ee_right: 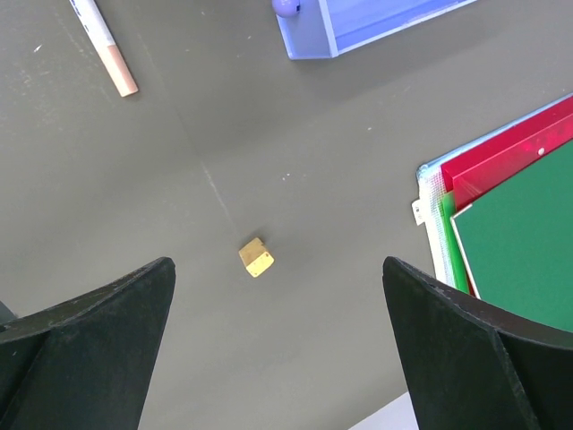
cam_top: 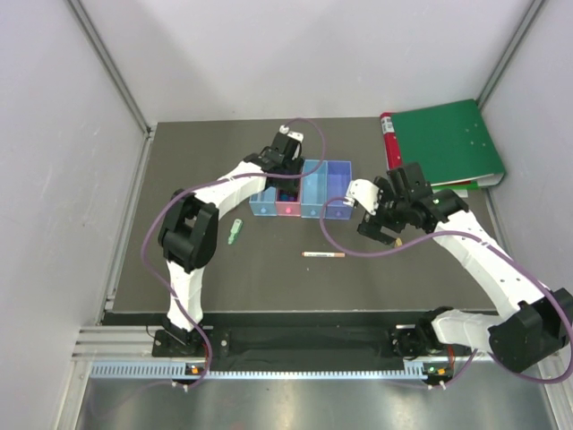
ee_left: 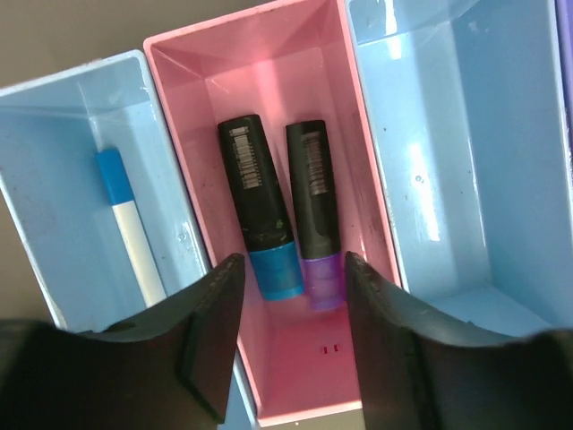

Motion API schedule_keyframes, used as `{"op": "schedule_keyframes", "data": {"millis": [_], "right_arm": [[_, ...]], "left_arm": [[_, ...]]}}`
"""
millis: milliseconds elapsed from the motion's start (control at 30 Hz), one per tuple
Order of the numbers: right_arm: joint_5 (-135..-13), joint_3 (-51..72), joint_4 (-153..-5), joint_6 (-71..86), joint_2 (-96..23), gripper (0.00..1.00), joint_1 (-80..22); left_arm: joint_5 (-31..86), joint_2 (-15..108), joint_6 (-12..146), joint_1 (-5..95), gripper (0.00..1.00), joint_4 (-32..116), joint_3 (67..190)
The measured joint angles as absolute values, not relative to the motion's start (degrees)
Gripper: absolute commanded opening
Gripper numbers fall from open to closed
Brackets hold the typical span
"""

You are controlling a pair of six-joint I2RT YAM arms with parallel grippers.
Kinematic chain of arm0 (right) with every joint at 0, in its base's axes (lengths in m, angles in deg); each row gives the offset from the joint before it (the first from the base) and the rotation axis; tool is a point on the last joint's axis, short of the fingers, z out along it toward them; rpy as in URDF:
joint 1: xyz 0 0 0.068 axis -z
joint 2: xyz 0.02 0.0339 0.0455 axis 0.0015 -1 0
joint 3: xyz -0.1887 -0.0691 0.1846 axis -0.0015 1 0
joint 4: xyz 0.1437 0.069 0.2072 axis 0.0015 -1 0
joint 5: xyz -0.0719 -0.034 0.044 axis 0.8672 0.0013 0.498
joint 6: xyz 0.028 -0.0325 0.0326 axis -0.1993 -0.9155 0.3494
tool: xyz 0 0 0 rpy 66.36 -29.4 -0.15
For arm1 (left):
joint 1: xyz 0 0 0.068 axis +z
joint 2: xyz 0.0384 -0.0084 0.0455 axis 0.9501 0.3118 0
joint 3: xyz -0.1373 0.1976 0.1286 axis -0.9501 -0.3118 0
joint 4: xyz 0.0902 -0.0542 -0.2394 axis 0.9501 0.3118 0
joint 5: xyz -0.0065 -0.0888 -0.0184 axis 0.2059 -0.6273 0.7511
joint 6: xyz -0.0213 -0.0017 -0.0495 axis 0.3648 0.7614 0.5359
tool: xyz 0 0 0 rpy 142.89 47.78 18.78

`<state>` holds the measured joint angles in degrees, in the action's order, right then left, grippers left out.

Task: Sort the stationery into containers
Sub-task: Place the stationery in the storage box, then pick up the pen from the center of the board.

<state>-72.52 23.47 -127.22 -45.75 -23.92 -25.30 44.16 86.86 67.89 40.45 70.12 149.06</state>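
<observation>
The left end effector (ee_left: 293,282) hangs with its jaws apart and nothing between them, straight above the pink bin (ee_left: 269,72), a pose suited to dropping things in. Two stubby black-bodied markers lie side by side on the bin's floor: the dark marker (ee_left: 258,202) with a bright blue end and the purple-black highlighter (ee_left: 313,193) with a violet one, both barcoded. The blue-white pen (ee_left: 130,228) lies alone in the light blue bin (ee_left: 54,179) beside it, so like seems grouped with like. The bins sit toward the far edge of the table (cam_top: 269,278). The right end effector (ee_right: 277,269), wide open and empty, is poised over the tiny tan nub (ee_right: 256,258), a yellowish cube nearer the right edge and probably its next pick. The thin white-orange pen (cam_top: 324,254) and pale green marker (cam_top: 235,231) lie unsorted mid-table
</observation>
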Motion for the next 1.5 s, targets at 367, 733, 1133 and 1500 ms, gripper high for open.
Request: {"op": "schedule_keyframes", "data": {"millis": [367, 733, 1133, 1500], "right_arm": [[-69.4, 23.5, -127.0, -42.8, -21.3, 1.00, -25.3], [-65.4, 22.0, -123.8, -33.0, -20.9, 1.00, -18.2], [-70.7, 22.1, -124.3, -27.8, -35.7, 1.00, -7.2], [-72.7, 24.4, -124.4, -27.3, -38.9, 1.00, -7.1]], "left_arm": [[41.7, 84.4, 63.8, 40.5, 0.57, 70.5, 150.0], [27.8, 67.0, 44.7, 37.5, 0.53, 69.7, 140.6], [32.0, 69.4, 29.5, 22.3, 0.60, 68.1, 126.8], [33.3, 73.7, 23.1, 19.6, 0.62, 66.0, 125.2]]}}
